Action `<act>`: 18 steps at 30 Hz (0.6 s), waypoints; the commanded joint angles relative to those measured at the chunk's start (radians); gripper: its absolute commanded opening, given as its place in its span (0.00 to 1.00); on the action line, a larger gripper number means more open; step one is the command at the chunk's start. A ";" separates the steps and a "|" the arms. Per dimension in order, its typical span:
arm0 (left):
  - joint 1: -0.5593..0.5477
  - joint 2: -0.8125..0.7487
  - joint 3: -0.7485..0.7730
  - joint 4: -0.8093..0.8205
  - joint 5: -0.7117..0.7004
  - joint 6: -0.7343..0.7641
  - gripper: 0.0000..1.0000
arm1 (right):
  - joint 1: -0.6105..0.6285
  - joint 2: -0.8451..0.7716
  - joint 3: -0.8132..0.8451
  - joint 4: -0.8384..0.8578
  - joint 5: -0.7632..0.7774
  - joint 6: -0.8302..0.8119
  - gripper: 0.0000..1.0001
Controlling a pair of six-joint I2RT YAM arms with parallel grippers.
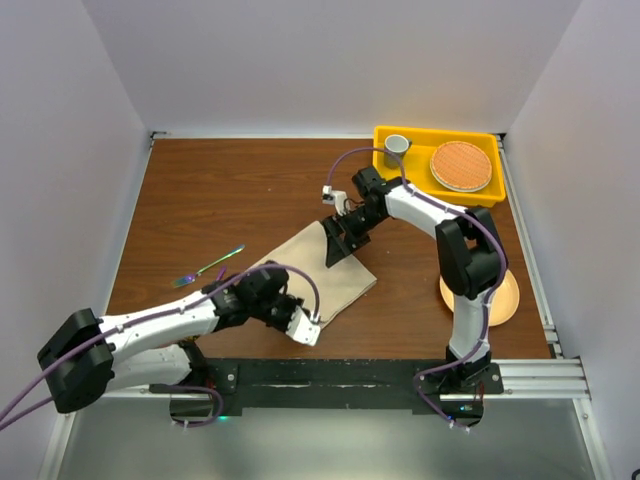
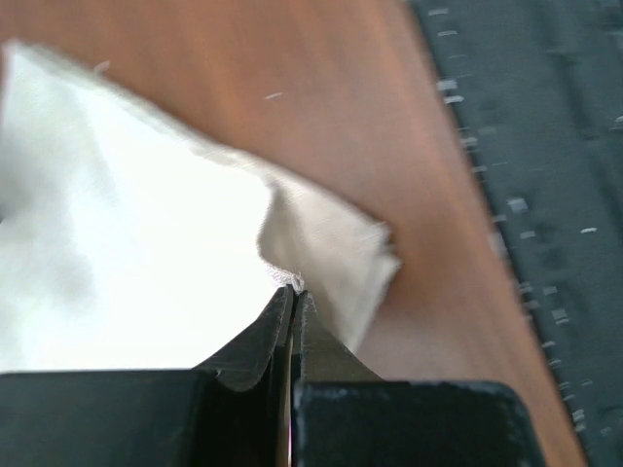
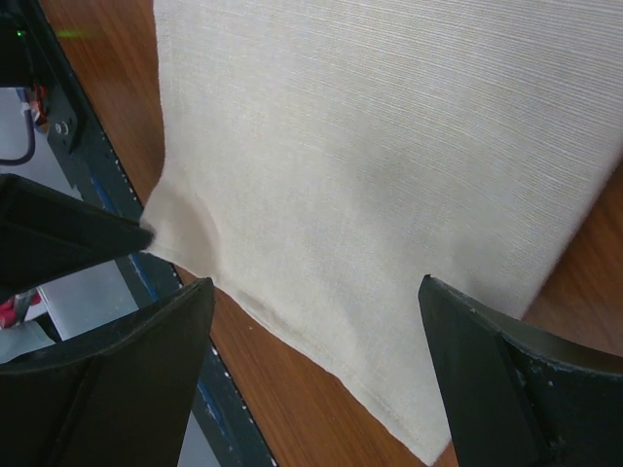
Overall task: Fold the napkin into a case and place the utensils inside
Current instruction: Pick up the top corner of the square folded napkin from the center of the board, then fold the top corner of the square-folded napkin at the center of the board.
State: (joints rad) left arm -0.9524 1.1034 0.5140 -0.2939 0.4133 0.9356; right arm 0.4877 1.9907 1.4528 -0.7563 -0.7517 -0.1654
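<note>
The beige napkin point(image 1: 322, 272) lies flat and slantwise mid-table. My left gripper point(image 2: 294, 290) is shut on the napkin's point(image 2: 117, 233) near edge, and a fold of cloth rises at the fingertips. In the top view that gripper point(image 1: 275, 298) sits at the napkin's near-left side. My right gripper point(image 3: 316, 292) hangs open over the napkin point(image 3: 389, 165), its fingers astride the edge and holding nothing; in the top view it point(image 1: 338, 247) is at the cloth's far corner. The utensils point(image 1: 208, 266) show as a slim iridescent streak left of the napkin. I cannot tell fork from spoon.
A yellow tray point(image 1: 480, 190) at the back right holds a small cup point(image 1: 396, 145) and a round orange woven disc point(image 1: 460, 166). A peach plate point(image 1: 505, 300) lies partly under the right arm. The black rail point(image 2: 545, 146) runs along the table's near edge.
</note>
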 commanded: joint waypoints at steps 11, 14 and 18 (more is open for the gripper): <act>0.303 0.404 0.462 0.107 0.113 -0.056 0.00 | -0.225 -0.081 0.055 -0.034 -0.055 -0.049 0.94; 0.368 0.536 0.585 0.102 0.140 -0.108 0.00 | -0.230 -0.092 0.035 -0.006 -0.077 -0.014 0.94; 0.425 0.634 0.650 0.122 0.148 -0.126 0.00 | -0.230 -0.102 -0.005 0.046 -0.089 0.027 0.93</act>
State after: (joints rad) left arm -0.5697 1.6924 1.0878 -0.2157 0.5091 0.8532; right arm 0.2516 1.9446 1.4643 -0.7551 -0.7929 -0.1711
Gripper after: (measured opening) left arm 0.018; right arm 0.938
